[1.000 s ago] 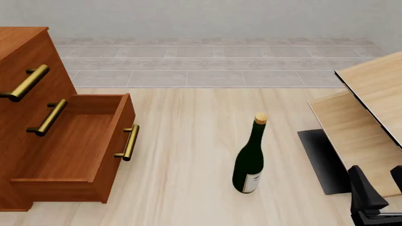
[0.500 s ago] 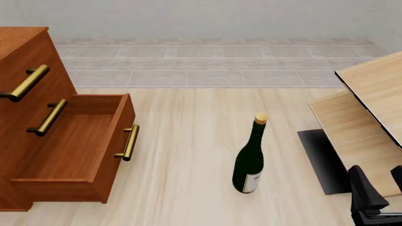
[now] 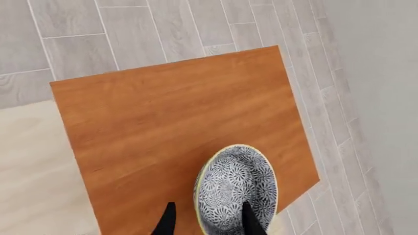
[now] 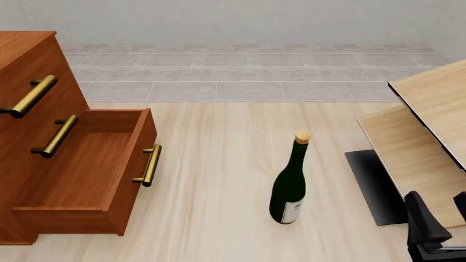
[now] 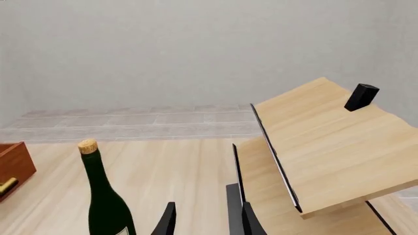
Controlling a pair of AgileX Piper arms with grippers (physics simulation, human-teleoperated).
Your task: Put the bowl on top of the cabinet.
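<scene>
The small round deep bowl [image 3: 237, 188], white inside with a dense dark blue pattern and a pale rim, shows only in the left wrist view. There it sits over the flat top of the large reddish-brown wooden cabinet [image 3: 176, 132], near one corner of that top. The lower part of the bowl is cut off by the picture's edge, and whether its base touches the wood cannot be told. The left gripper [image 3: 207, 223] shows only as two dark fingers [image 3: 251, 221] entering from the edge: one lies over the bowl's inside, the other just outside its rim, so the rim runs between them. Whether they press on the rim or stand a little apart from it cannot be told.

In the front view the cabinet [image 4: 43, 136] stands at the left edge of the pale light-wood worktop [image 4: 218, 164], its left part cut off; neither the bowl nor the left arm is seen. Its lower drawer [image 4: 91, 169] is pulled out and long brass bar handles [image 4: 150, 165] show. A dark green wine bottle [image 4: 289, 183] with a cork stands upright near the middle of the worktop. The right gripper [image 5: 205, 220] has its dark fingers [image 4: 426, 224] apart with nothing between them, near the worktop's right front corner.
</scene>
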